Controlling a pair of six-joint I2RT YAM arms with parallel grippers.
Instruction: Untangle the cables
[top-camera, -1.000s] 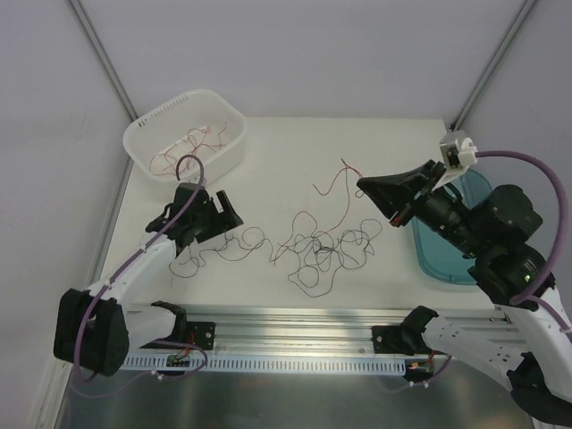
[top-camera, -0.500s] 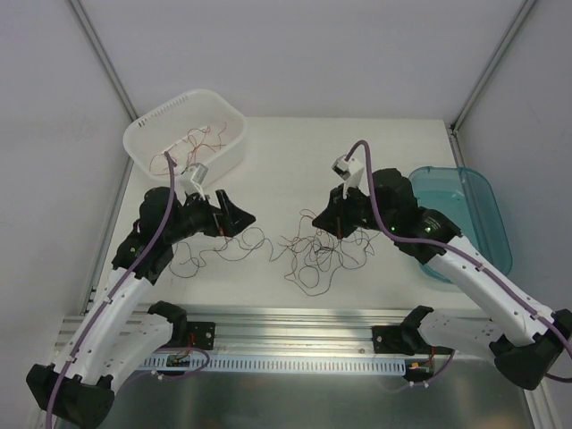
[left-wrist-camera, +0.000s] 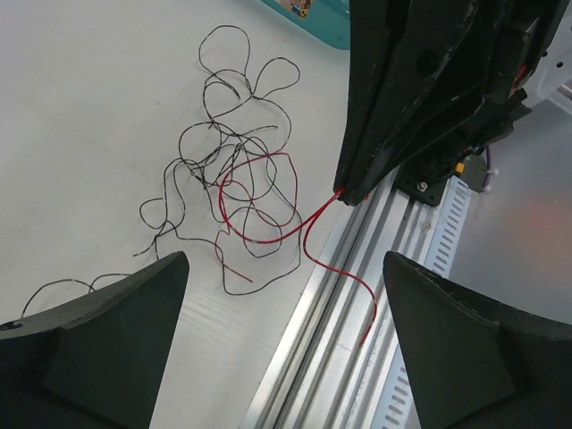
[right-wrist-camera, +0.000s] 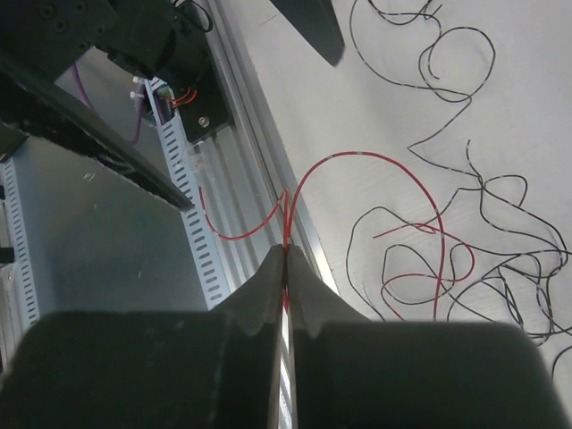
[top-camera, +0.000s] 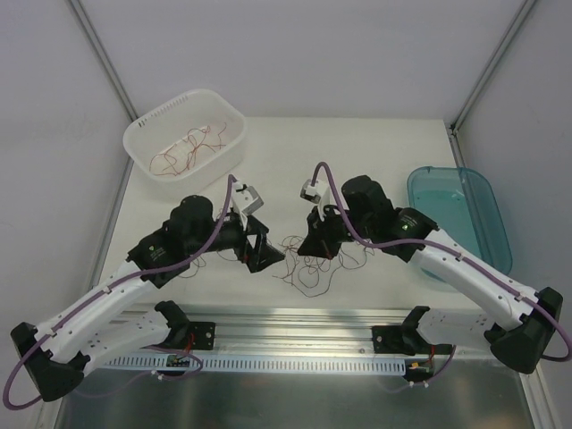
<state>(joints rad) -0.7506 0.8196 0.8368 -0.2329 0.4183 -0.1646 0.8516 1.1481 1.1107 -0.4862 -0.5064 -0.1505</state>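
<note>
A tangle of thin black and red cables lies on the white table between both arms. My right gripper is shut on a red cable, pinched at the fingertips; one loop runs into the tangle and a short free end hangs over the rail. The left wrist view shows that same red cable leaving the right gripper's fingers. My left gripper stands just left of the tangle, open, its fingers wide apart with nothing between them.
A white basket at the back left holds loose red cables. A teal tray sits at the right edge. An aluminium rail runs along the table's near edge, under the hanging red end.
The left arm swung from beside the basket to the tangle's left side, its jaws wider. The right arm came down from the right to well above the tangle, its gripper staying shut.
</note>
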